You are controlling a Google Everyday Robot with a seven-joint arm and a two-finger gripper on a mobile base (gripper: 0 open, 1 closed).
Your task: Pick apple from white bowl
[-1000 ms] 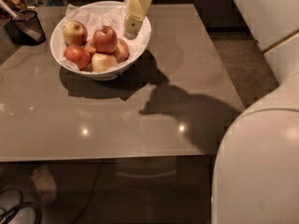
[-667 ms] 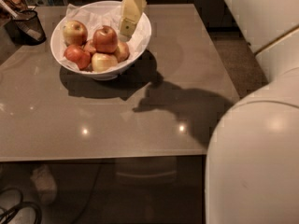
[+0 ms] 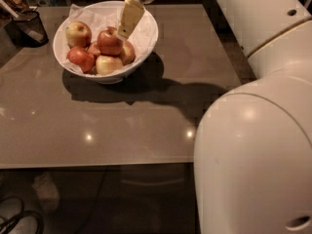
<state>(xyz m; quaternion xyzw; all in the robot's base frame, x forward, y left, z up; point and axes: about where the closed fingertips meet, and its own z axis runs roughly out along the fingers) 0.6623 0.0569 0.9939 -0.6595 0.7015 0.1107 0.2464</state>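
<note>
The robot's big white rounded arm shell (image 3: 253, 155) fills the right foreground, bulkier in view than a second ago, and its shadow lies long across the glossy grey-brown square table (image 3: 146, 126). That swell says the arm is reaching further in.

Up at the far left of the table sits the large, wide, glossy white bowl (image 3: 146, 35), several apples heaped in it on crumpled white paper. In the middle of the heap is the round, deep red apple with the stem dimple (image 3: 109, 42), resting on its neighbours: the yellow apple with a red blush (image 3: 78, 33) to its left, the orange-red apple (image 3: 80, 58) lower left, a pale apple (image 3: 108, 65) in front.

And here is the change! The cream-coloured gripper (image 3: 124, 30), which was hanging nearer the bowl's right rim a second ago, has slid leftward and now angles down inside the bowl, its tip just beside the red apple's upper right shoulder. Whether the claw is open or closed, I cannot tell from here. The apple is not lifted; it sits in the pile.

My read: the approach is nearly done, with the grasp still to come. A small dark mesh basket (image 3: 29, 26) waits off to the left, untouched.
</note>
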